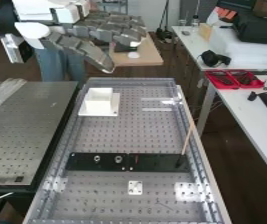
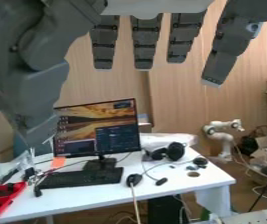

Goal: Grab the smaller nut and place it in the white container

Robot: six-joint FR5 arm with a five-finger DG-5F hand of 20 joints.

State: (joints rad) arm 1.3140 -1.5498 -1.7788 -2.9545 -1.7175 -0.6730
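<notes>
Dark grey, the hand (image 1: 107,27) is held released — fingers (image 2: 144,47) straight and apart — high by the far end of the bench (image 1: 133,135). Nearer, the white container (image 1: 99,106) is set on the bench beyond the black bar (image 1: 157,163), on which the larger nut (image 1: 97,158) and the smaller nut are stood side by side.
</notes>
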